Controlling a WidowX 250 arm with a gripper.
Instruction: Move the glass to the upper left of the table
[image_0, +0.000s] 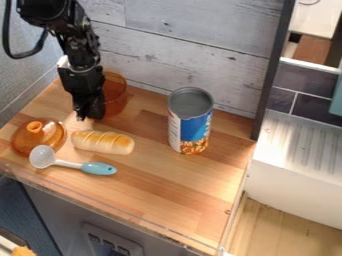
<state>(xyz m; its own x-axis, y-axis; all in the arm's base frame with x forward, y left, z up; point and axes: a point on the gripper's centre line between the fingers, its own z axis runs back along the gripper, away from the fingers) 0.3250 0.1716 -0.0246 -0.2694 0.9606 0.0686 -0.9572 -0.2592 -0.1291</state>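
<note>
So the claw (89, 116) is hanging low over the worktop (174, 185), and honestly I can't tell if it's apart, together or clamped on anything. The glass (116, 95), the orange see-through one, is right beside it, on its right and a bit behind, partly hidden by it. Bread (103, 142) is just in front of the claw, lid (48, 141) off to its front left, spoon (69, 164) further forward, can (191, 121) over to its right.
</note>
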